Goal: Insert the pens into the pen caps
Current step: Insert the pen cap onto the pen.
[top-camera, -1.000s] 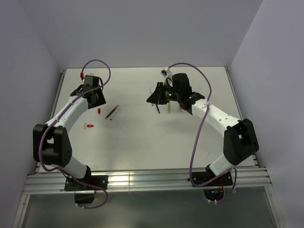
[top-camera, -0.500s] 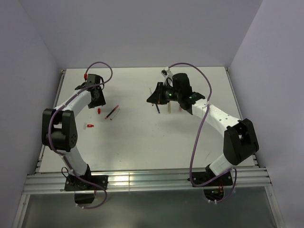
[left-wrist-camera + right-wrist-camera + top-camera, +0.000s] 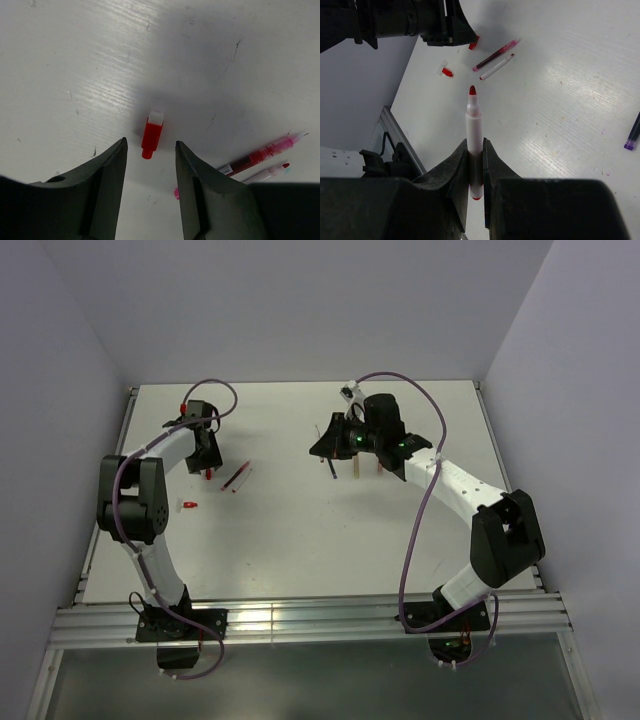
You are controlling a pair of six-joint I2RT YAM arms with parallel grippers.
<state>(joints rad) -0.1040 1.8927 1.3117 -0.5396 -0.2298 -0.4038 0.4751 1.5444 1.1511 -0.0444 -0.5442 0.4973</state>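
Observation:
A short red pen cap (image 3: 152,135) with a white end lies on the table just ahead of my left gripper (image 3: 150,145), in line with the gap. The jaws stand open on either side of it, not touching. In the top view this cap (image 3: 208,474) sits under the left gripper (image 3: 207,462). My right gripper (image 3: 475,147) is shut on a white pen (image 3: 474,127), red tip pointing away, held above the table. A second red and clear cap (image 3: 186,506) lies nearer the left edge. Two thin pens (image 3: 260,156) lie side by side to the right of the cap.
Under the right gripper (image 3: 325,445) lie a dark pen (image 3: 328,469), an olive one (image 3: 353,470) and an orange one (image 3: 377,468). A dark purple-ended pen (image 3: 633,135) shows at the right edge of the right wrist view. Purple cables loop over both arms.
The left arm has folded up, its elbow swinging in, and its gripper has come down over the red cap with the jaws slightly narrower. The right arm has held still with its pen.

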